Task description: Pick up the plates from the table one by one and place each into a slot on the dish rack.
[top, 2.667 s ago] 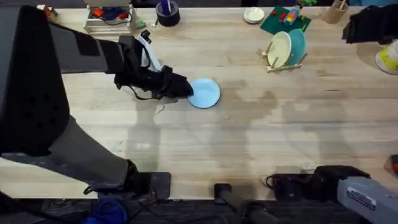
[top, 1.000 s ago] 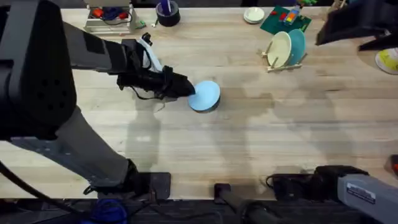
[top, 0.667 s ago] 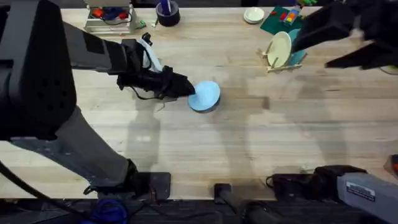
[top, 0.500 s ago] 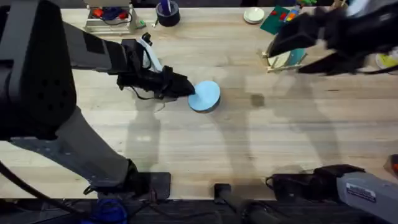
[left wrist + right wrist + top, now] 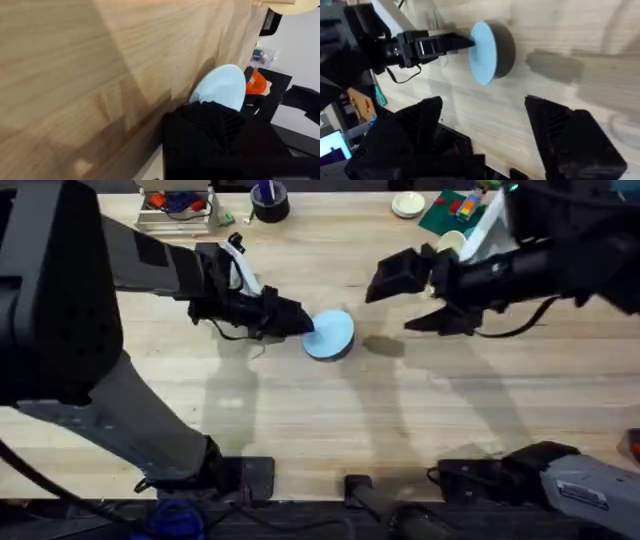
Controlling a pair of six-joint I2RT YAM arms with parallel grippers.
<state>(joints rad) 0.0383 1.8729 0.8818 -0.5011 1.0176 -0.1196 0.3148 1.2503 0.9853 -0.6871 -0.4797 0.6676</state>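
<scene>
Blue plate (image 5: pixel 330 333) clamped in left pincer (image 5: pixel 300 322).

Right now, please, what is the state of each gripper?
Left gripper: shut on the pale sky-blue round plate, tilted up off the table.
Right gripper: open, holding nothing, near the plate.

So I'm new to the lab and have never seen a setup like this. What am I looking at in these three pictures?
Two robot arms work at a wooden table. One picture looks down from a camera above the table; the other two come from cameras on each arm's wrist. The left gripper is shut on the edge of a pale blue plate, tilted up off the wood. The right gripper hangs open beside that plate, facing it. In the right wrist view you see its two black fingers spread apart. At the far edge stand a white wire box and a small cream dish.
</scene>
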